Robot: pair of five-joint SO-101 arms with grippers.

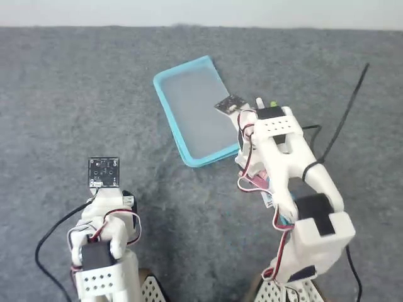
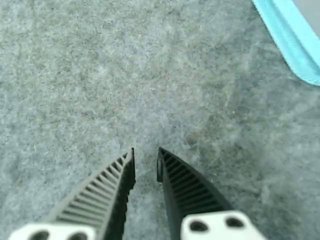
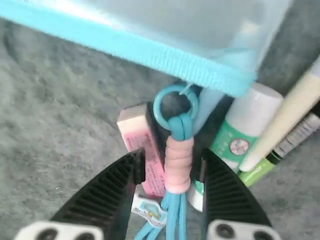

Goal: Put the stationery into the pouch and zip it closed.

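- The pouch (image 1: pixel 189 107), see-through with a turquoise border, lies flat on the grey table (image 1: pixel 75 82), well ahead of the arms.
- The right arm (image 1: pixel 283 157) stretches over the pouch's near corner.
- The right hand (image 3: pixel 171 155) is narrowly parted. A pink bead (image 3: pixel 179 165) on the zip pull's cord sits between its jaws, with a gap showing on one side.
- The pull's turquoise ring (image 3: pixel 175 102) hangs from the pouch's border (image 3: pixel 150 55).
- A pink eraser (image 3: pixel 135 130), a green-and-white glue stick (image 3: pixel 245 125), a cream pencil (image 3: pixel 290 115) and a green pen (image 3: pixel 260 170) lie bunched at that edge, partly under it. Whether any is inside, I cannot tell.
- The left hand (image 2: pixel 145 155) hangs over bare table with a narrow gap and holds nothing, well apart from the pouch's border (image 2: pixel 295 45).
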